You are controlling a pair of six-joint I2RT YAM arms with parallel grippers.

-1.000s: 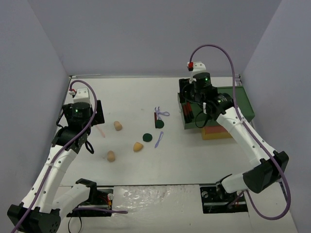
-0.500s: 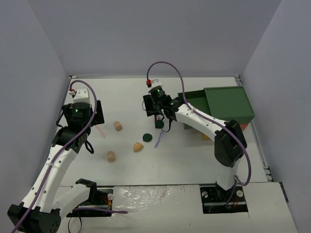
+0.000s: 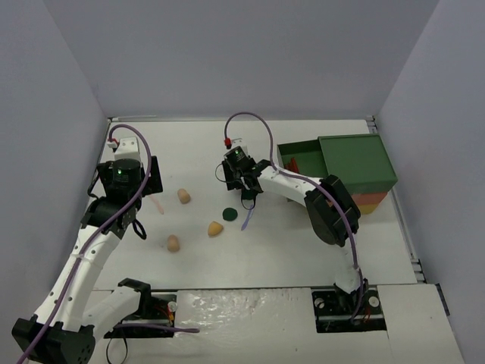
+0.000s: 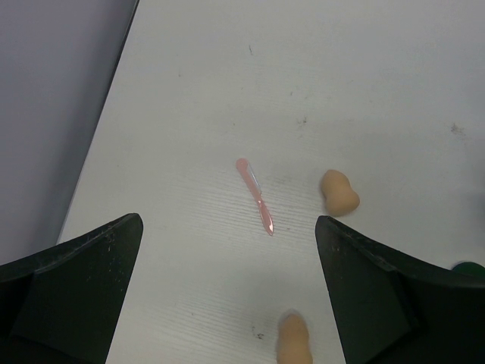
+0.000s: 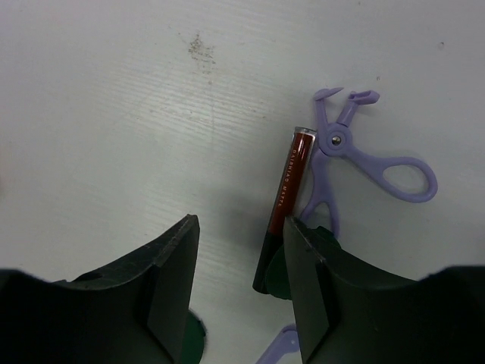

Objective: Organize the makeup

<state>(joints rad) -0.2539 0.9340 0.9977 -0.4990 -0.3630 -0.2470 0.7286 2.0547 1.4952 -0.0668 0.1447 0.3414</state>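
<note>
My right gripper (image 3: 244, 188) is open and low over the table middle. In the right wrist view (image 5: 241, 224) a dark red stick (image 5: 285, 201) lies just inside its right finger (image 5: 318, 280), next to a lilac scissor-like tool (image 5: 356, 155). One dark green disc (image 5: 274, 279) peeks from under that finger, and another (image 5: 194, 338) (image 3: 230, 214) lies nearer. My left gripper (image 4: 227, 221) (image 3: 141, 189) is open and empty above a pink stick (image 4: 255, 196) (image 3: 157, 205). Three tan sponges (image 3: 184, 196) (image 3: 216, 228) (image 3: 173, 243) lie apart. A second lilac tool (image 3: 248, 218) lies by the disc.
The big green-topped box (image 3: 358, 161) with orange and yellow layers stands at the back right, with a green tray part (image 3: 301, 176) sticking out to its left. Grey walls close in the left, back and right sides.
My right arm has swung left from the box to the table middle, and now sits low over the dark red stick. The left arm has not moved.
</note>
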